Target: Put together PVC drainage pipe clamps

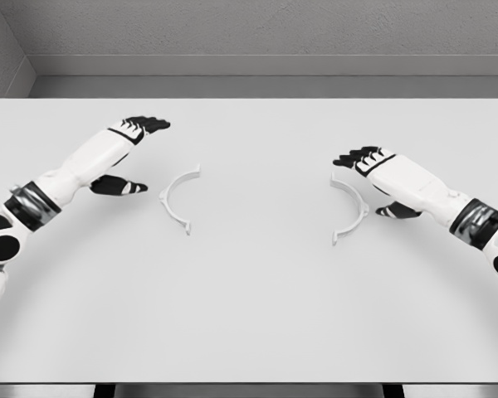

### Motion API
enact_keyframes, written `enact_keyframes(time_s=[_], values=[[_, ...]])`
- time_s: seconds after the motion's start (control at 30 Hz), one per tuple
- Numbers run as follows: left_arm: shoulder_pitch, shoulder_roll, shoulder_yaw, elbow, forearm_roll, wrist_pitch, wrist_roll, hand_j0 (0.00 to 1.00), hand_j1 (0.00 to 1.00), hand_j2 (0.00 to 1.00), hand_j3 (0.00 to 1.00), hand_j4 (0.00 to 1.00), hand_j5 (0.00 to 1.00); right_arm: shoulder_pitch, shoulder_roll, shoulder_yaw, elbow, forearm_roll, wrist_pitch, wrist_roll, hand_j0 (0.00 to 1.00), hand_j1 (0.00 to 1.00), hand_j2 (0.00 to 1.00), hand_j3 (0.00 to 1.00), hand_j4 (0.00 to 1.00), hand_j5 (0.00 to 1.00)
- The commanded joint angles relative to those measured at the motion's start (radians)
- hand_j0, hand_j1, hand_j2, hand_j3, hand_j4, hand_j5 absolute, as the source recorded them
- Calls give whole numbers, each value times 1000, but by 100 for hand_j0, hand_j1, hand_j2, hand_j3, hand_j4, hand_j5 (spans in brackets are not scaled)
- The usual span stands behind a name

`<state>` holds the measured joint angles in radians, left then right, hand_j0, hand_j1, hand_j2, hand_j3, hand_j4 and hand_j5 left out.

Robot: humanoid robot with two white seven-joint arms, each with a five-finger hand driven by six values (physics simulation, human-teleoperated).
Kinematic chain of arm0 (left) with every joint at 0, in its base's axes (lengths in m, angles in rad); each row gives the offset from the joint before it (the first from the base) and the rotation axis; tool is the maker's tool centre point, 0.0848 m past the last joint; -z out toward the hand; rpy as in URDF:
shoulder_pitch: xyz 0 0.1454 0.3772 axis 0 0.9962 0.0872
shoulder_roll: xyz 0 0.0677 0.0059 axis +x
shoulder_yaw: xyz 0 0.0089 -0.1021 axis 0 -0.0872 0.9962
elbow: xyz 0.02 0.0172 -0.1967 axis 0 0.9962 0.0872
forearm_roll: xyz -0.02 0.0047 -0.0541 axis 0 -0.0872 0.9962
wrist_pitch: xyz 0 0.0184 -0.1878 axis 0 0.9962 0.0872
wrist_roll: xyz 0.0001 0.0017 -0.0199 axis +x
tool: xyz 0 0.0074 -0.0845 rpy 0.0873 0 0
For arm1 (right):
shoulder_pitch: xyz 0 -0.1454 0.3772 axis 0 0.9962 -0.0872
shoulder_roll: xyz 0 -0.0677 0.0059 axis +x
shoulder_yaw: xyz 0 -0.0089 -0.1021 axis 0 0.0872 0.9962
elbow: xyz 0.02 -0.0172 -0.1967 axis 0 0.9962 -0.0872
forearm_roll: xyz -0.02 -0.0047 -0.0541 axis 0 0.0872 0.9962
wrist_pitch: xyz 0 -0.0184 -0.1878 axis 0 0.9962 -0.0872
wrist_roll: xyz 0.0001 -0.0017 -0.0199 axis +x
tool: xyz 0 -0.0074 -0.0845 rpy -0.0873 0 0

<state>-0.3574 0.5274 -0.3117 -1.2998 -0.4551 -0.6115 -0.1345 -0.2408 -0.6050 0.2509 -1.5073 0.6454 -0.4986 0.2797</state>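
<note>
I see two white clamp halves lying on the tabletop (pixel 257 315), well apart: the left clamp half (pixel 179 200) near my left hand (pixel 133 153), the right clamp half (pixel 351 209) just beside my right hand (pixel 367 170). Both hands are spread, holding nothing

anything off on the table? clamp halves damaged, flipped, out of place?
Nothing stands out. Left clamp half and right clamp half lie flat on the white table, apart, open sides facing each other, both intact. Left hand and right hand sit beside them, holding nothing.
</note>
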Motion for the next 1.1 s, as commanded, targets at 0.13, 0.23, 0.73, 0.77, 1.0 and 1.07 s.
enact_keyframes(time_s=[0.13, 0.23, 0.73, 0.77, 1.0, 1.07], values=[[-17, -29, -3, 63, 7, 1, 1, 100, 100, 100, 100, 100, 100, -46, 27, 36, 76, 8, 2, 1, 100, 100, 100, 100, 100, 100], [-17, -30, -3, 76, 6, 1, 1, 100, 100, 100, 100, 100, 100, -51, 33, 38, 88, 8, 2, 1, 100, 100, 100, 100, 100, 100], [-41, -76, -4, 160, -17, 1, 1, 100, 100, 100, 100, 100, 100, -58, 51, 41, 99, 22, 2, 6, 100, 100, 100, 100, 100, 100], [-41, -81, -4, 159, -17, 1, 1, 100, 100, 100, 100, 100, 100, -58, 51, 41, 99, 22, 2, 6, 100, 100, 100, 100, 100, 100], [-41, -89, -4, 160, -22, 1, 1, 100, 100, 100, 100, 100, 100, -60, 60, 51, 99, 22, 2, 6, 100, 100, 100, 100, 100, 100], [-43, -89, -4, 160, -22, 1, 0, 100, 100, 100, 100, 100, 100, -66, 60, 54, 98, 22, 2, 7, 100, 100, 100, 100, 100, 100]])
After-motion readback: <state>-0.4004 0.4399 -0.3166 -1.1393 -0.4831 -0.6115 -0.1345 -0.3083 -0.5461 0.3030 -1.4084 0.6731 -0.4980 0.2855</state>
